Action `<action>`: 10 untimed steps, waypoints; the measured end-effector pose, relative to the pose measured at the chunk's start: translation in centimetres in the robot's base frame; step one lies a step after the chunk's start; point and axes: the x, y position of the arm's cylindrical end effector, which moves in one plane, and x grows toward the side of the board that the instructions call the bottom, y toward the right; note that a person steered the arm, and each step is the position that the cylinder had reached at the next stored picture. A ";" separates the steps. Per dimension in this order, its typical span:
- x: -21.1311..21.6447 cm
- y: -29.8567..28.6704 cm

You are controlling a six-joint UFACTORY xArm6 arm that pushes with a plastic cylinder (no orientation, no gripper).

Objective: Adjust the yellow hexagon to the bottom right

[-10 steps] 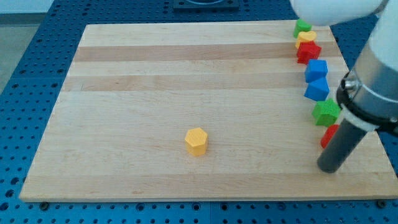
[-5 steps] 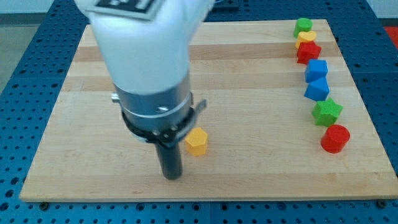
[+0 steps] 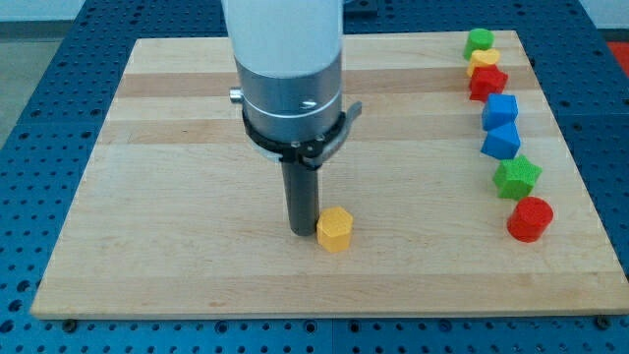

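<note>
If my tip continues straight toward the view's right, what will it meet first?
Most likely the yellow hexagon, which sits right beside my tip, seemingly touching. Beyond it the way looks free until the red block near the board's edge.

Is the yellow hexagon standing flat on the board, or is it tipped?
Flat: the yellow hexagon shows its top face level, with my tip just at its left.

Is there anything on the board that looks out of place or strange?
Only the yellow hexagon stands apart, alone near the board's bottom middle, with my tip touching its left side. All other blocks form a column along the view's right edge. Nothing looks damaged or tipped.
</note>
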 end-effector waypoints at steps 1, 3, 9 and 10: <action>1.6 0.9; 1.5 4.3; 2.5 15.0; 2.6 15.6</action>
